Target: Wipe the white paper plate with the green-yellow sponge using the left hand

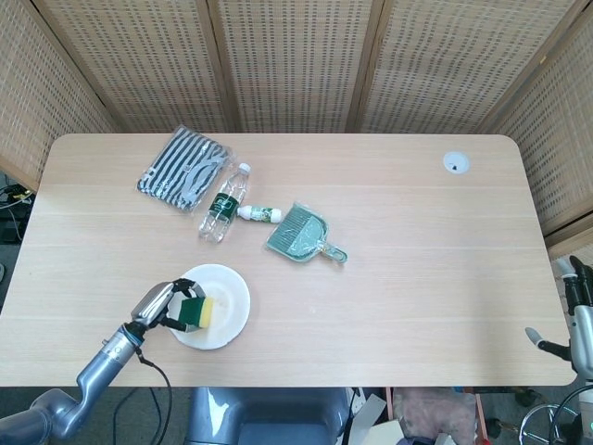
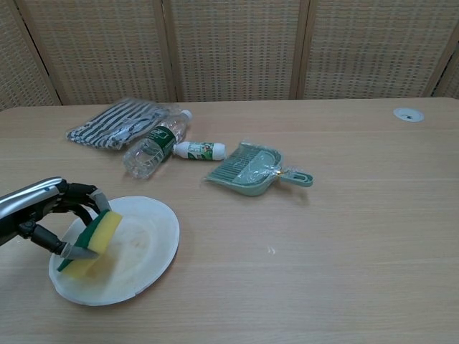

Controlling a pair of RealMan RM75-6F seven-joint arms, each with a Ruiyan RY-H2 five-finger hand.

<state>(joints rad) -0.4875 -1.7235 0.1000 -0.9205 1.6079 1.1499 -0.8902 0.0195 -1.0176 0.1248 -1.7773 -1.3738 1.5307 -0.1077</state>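
Note:
The white paper plate (image 1: 228,306) (image 2: 147,236) lies near the table's front left edge. My left hand (image 1: 157,305) (image 2: 46,215) grips the green-yellow sponge (image 1: 196,313) (image 2: 95,238) and presses it on the plate's left part. The sponge stands tilted, green side toward the hand and yellow side facing right. My right hand (image 1: 576,306) hangs off the table's right edge in the head view, away from every object; its fingers look loosely spread and nothing is in it. The chest view does not show it.
Behind the plate lie a clear water bottle (image 1: 223,204) (image 2: 154,145), a small white bottle (image 1: 259,214) (image 2: 200,150) and a green dustpan (image 1: 302,234) (image 2: 253,169). A striped cloth bag (image 1: 182,167) (image 2: 117,121) sits at the back left. A round grommet (image 1: 455,163) marks the far right corner.

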